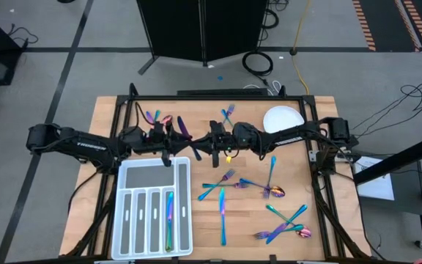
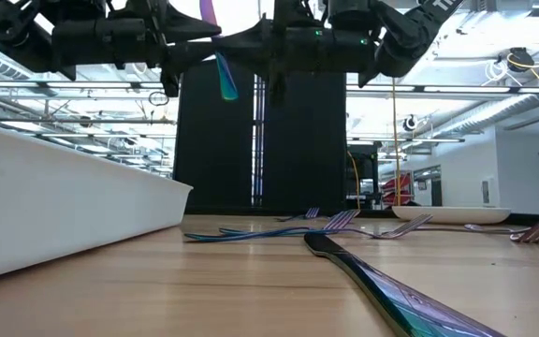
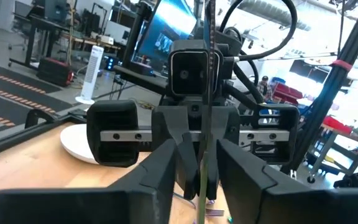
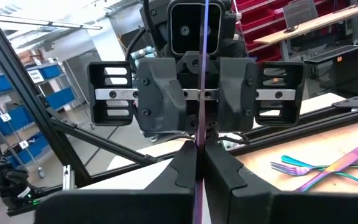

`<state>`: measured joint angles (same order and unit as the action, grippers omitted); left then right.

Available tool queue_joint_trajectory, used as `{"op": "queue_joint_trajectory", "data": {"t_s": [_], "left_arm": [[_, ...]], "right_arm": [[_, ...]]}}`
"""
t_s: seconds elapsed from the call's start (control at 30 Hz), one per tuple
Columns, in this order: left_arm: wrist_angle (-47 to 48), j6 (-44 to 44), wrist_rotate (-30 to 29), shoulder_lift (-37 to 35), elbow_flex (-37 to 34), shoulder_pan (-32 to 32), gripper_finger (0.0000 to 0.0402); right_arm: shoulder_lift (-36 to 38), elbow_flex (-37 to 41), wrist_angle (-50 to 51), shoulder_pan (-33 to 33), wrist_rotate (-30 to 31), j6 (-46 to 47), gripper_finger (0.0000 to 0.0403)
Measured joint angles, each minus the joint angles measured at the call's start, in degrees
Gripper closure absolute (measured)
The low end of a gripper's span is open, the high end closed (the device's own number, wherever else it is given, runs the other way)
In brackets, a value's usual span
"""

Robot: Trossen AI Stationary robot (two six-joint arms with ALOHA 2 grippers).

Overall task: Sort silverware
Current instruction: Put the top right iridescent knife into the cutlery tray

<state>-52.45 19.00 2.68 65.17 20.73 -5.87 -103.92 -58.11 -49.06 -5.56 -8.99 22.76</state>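
A slim purple-to-teal piece of silverware (image 1: 184, 132) is held high above the table's middle, between my two grippers, which face each other. My right gripper (image 4: 197, 149) comes from the right and is shut on it. My left gripper (image 3: 196, 147) comes from the left and is open, with one finger on either side of the piece (image 3: 204, 180), not visibly touching it. In the low view the piece (image 2: 221, 65) hangs tilted, its teal end lowest. More silverware (image 1: 269, 192) lies loose on the wooden table. My right gripper pinches the piece partway along its length (image 4: 200, 124) between its two fingers. The fingers are level, reach in from the table's right side and lie across the piece. The piece stands roughly upright, somewhat tilted, well clear of the table.
A white compartmented tray (image 1: 123, 176) lies near left, with one piece (image 1: 169, 220) in a slot. A white plate (image 1: 283, 119) sits far right. Loose pieces lie at the far left (image 1: 156, 117), far middle (image 1: 227, 111) and near right (image 1: 284, 227). A knife (image 2: 391, 290) lies close to the low camera.
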Motion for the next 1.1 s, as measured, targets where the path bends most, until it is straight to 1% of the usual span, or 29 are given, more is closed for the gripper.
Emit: {"op": "queue_joint_trajectory", "data": {"t_s": [0.07,0.2,0.43,0.57,0.63,0.7,0.73,0.8,0.9,0.93,1.0,1.07,1.1], "left_arm": [[-0.02,-0.30,-0.07,0.00,-0.02,-0.02,0.0316],[-0.17,-1.60,-0.17,0.00,-0.02,0.00,0.0384],[-0.06,-1.43,-0.21,0.00,-0.04,-0.07,0.0394],[0.49,-1.40,-0.23,-1.10,-0.11,-0.81,0.0396],[1.70,-0.43,0.88,-3.61,-0.05,-2.28,0.0397],[6.32,2.80,2.26,-7.17,1.24,-4.60,0.0397],[10.09,4.72,3.20,-9.20,2.18,-5.85,0.0397],[21.02,9.54,5.35,-13.17,5.12,-8.03,0.0397],[40.17,20.41,7.38,-17.48,10.62,-9.62,0.0397],[45.94,24.60,7.84,-18.18,12.48,-9.46,0.0397],[54.45,32.23,8.98,-18.90,15.26,-7.72,0.0397],[58.88,38.77,8.83,-18.87,16.90,-4.25,0.0397],[60.06,41.55,7.28,-18.84,17.23,-1.69,0.0397]], "right_arm": [[0.00,0.00,0.01,-0.01,0.00,0.32,0.0402],[0.00,0.00,0.15,-0.02,0.07,-0.04,0.0390],[0.00,0.00,0.51,-0.58,-0.24,0.21,0.0359],[1.30,0.00,3.16,-1.98,-0.68,-3.07,0.0325],[2.18,0.00,4.44,-2.62,-1.79,-5.23,0.0305],[2.68,-0.04,6.65,-2.96,-2.45,-6.31,0.0288],[3.05,-0.04,9.09,-3.15,-3.09,-6.75,0.0280],[3.57,-0.04,14.90,-3.17,-3.22,-7.11,0.0269],[4.32,-0.02,24.97,-2.98,-3.37,-7.63,0.0260],[4.33,-0.02,27.85,-2.66,-3.37,-7.71,0.0260],[4.30,0.02,32.41,-1.95,-3.32,-8.14,0.0260],[4.28,0.02,34.49,-1.11,-3.35,-8.86,0.0262],[4.31,0.02,34.71,-0.73,-3.37,-8.92,0.0262]]}}
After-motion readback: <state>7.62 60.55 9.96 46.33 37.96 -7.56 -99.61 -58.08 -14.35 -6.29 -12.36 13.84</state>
